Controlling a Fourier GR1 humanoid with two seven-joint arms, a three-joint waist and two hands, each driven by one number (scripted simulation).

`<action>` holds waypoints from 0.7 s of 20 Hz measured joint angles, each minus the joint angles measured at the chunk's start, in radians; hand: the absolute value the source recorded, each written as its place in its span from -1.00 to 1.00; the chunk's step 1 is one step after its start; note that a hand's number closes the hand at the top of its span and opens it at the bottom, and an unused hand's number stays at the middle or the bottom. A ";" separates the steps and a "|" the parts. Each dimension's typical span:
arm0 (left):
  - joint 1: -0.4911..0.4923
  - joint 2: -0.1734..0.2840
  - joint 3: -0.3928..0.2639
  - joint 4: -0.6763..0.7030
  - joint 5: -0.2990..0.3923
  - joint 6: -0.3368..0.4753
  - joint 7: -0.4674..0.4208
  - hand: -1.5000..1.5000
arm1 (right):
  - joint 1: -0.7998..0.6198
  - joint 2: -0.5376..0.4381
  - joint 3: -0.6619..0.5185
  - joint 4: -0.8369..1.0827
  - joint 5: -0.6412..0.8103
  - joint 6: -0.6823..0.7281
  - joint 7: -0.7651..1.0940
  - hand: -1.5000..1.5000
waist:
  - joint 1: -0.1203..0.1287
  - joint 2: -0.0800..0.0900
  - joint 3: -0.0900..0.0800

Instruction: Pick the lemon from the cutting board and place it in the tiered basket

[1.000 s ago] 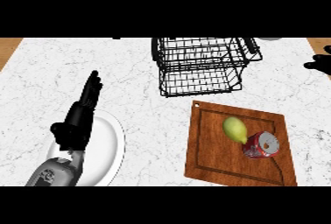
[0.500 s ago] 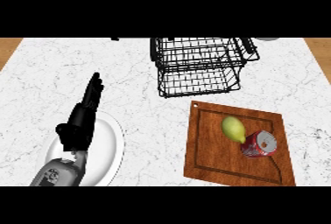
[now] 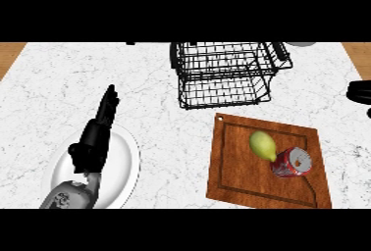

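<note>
Left hand (image 3: 98,132), fingers straight, rests well apart from the lemon (image 3: 264,145) on the cutting board (image 3: 239,176).

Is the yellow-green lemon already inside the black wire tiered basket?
No, the yellow-green lemon lies on the wooden cutting board, beside a red can.

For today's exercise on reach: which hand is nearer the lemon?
Right. The right hand shows at the view's right edge, above-right of the lemon; the left hand lies far left, over the plate.
</note>
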 measured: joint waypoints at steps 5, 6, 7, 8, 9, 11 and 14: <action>-0.015 -0.006 0.010 0.010 -0.003 -0.008 0.008 0.00 | 0.059 -0.004 0.058 -0.076 0.143 -0.028 -0.058 -1.00 | -0.002 0.000 -0.001; -0.008 -0.009 0.009 0.011 -0.002 -0.011 0.002 0.00 | 0.069 -0.012 0.072 -0.083 0.172 -0.036 -0.071 -1.00 | -0.001 0.000 -0.001; -0.012 -0.010 0.008 0.008 -0.007 -0.008 0.009 0.00 | 0.082 -0.022 0.085 -0.093 0.202 -0.044 -0.085 -1.00 | -0.001 0.000 -0.001; -0.017 -0.012 0.009 0.009 -0.007 -0.011 0.013 0.00 | 0.088 -0.032 0.099 -0.091 0.232 -0.055 -0.102 -1.00 | -0.001 0.000 -0.001; -0.022 -0.016 0.014 0.019 -0.008 -0.011 0.004 0.00 | 0.096 -0.044 0.112 -0.088 0.262 -0.068 -0.121 -1.00 | -0.001 0.001 -0.001; -0.015 -0.008 0.028 0.031 0.000 -0.026 -0.012 0.00 | 0.123 -0.073 0.138 -0.089 0.318 -0.097 -0.159 -1.00 | -0.002 0.001 -0.001; -0.012 -0.011 0.024 0.017 -0.009 -0.026 0.001 0.00 | 0.152 -0.115 0.184 -0.067 0.408 -0.163 -0.229 -1.00 | -0.001 -0.001 -0.001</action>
